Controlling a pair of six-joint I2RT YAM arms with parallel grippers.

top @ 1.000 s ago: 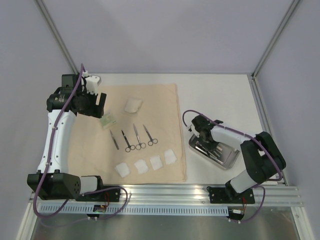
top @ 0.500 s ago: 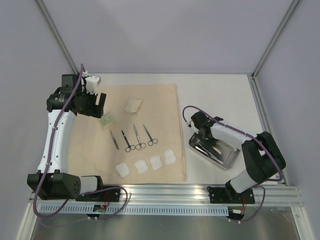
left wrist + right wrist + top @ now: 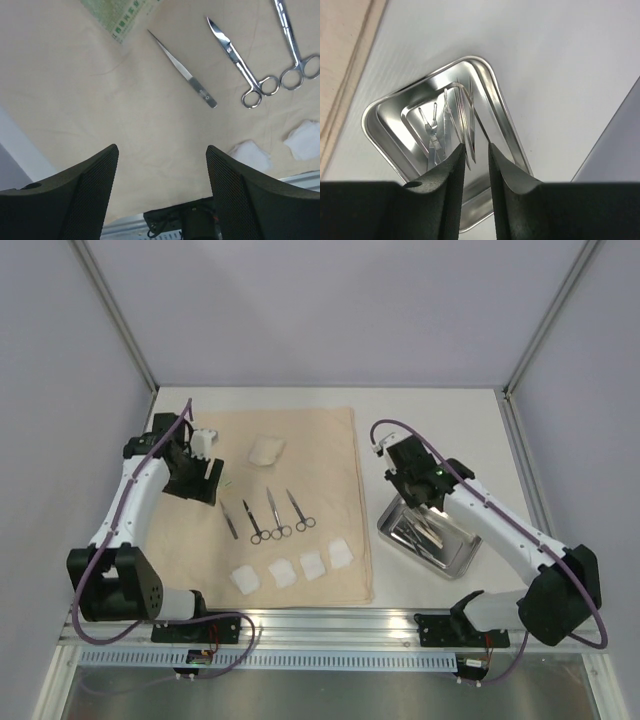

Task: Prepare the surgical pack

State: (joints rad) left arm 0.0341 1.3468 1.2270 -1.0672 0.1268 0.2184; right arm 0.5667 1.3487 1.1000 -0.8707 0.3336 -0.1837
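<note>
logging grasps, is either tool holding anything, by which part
Left tool: open, holding nothing. Right tool: slightly open above the shiny steel tray, holding nothing.

Slightly parted jaws above steel tray [image 3: 500,107] holding tweezers [image 3: 461,116]; cloth [image 3: 340,50] at left.

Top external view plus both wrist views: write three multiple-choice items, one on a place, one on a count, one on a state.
1. Where does the steel tray stand? A on the cloth; B on the bare table, right of the cloth; C in a gripper.
2. How many gauze squares line the cloth's near edge? A two; B six; C four.
3. The left gripper is: A open, empty; B shut on tweezers; C shut on gauze.
Key: B, table shows all round it; C, four in a row; A, jaws apart, nothing between.
</note>
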